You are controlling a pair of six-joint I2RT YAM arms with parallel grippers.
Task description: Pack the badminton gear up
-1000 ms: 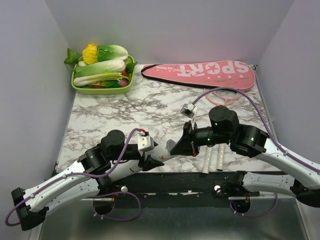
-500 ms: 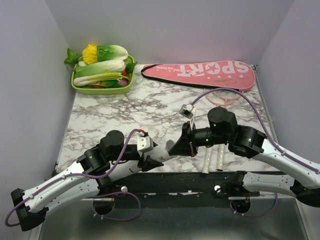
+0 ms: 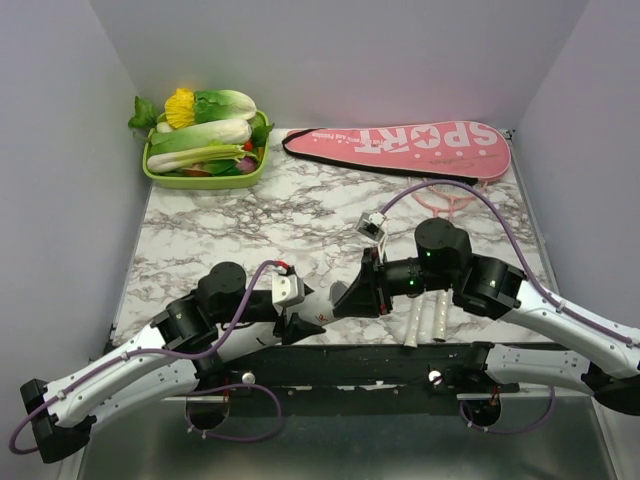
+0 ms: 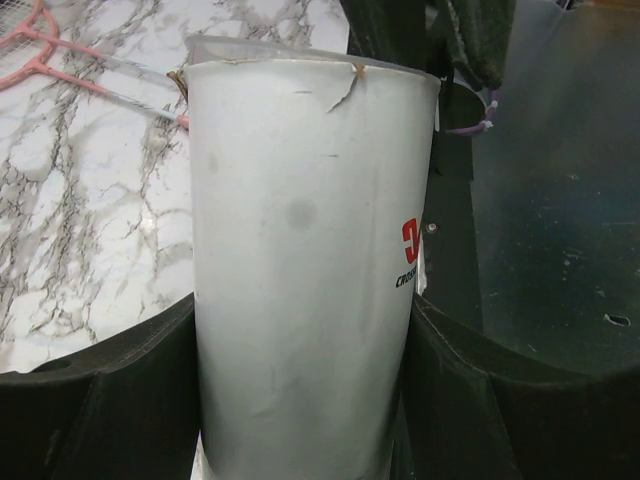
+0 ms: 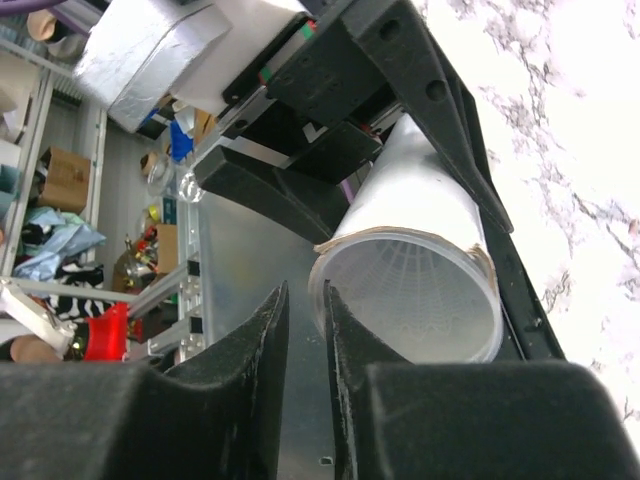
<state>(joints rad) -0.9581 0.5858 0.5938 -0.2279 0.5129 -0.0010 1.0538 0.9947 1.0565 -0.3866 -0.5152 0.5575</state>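
Note:
My left gripper [image 3: 303, 318] is shut on the long white tube [image 3: 325, 302], which fills the left wrist view [image 4: 300, 270] between both pads. In the right wrist view the tube's open mouth [image 5: 410, 290] faces me, and a white shuttlecock [image 5: 425, 315] sits inside it. My right gripper [image 5: 306, 310] is empty, its jaws a narrow gap apart, right at the tube's rim [image 3: 348, 296]. The rackets' white handles [image 3: 425, 320] lie by the near edge. The pink rackets [image 3: 450, 196] and the pink "SPORT" cover [image 3: 400, 145] lie at the back right.
A green tray of leafy vegetables [image 3: 205, 150] stands at the back left. Grey walls close in the marble table [image 3: 250, 220] on three sides. A black strip runs along the near edge. The rackets' pink frames also show in the left wrist view [image 4: 40, 50].
My right gripper has moved left and slightly nearer, up to the tube's mouth. My left arm has shifted the tube slightly.

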